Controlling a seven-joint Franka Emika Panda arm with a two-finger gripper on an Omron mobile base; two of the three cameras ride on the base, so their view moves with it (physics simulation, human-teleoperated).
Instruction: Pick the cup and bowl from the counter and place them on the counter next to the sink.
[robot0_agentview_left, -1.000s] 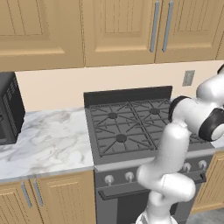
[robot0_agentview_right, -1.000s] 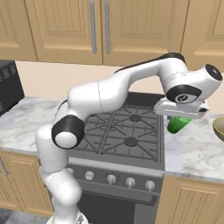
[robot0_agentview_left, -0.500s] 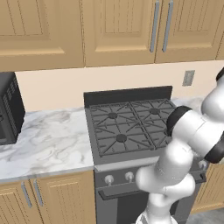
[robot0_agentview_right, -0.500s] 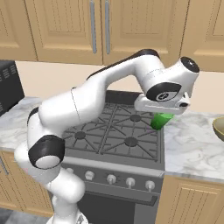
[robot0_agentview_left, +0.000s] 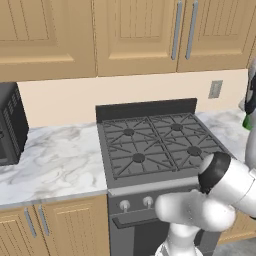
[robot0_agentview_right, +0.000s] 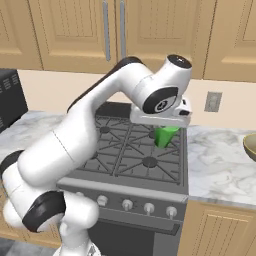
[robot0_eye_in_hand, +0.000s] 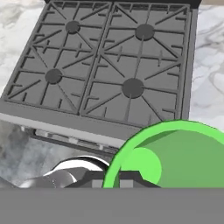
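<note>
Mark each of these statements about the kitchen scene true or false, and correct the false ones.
1. The tool holds the cup lifted above the stove. True.
2. The cup is red. False: it is bright green.
3. The bowl sits on the counter at the right edge of the right base view. True.
4. A pot stands on one of the stove's burners. False: the grates are bare.
5. The cabinet doors above the stove stand open. False: they are shut.
6. A wall outlet sits on the backsplash to the right of the stove. True.
</note>
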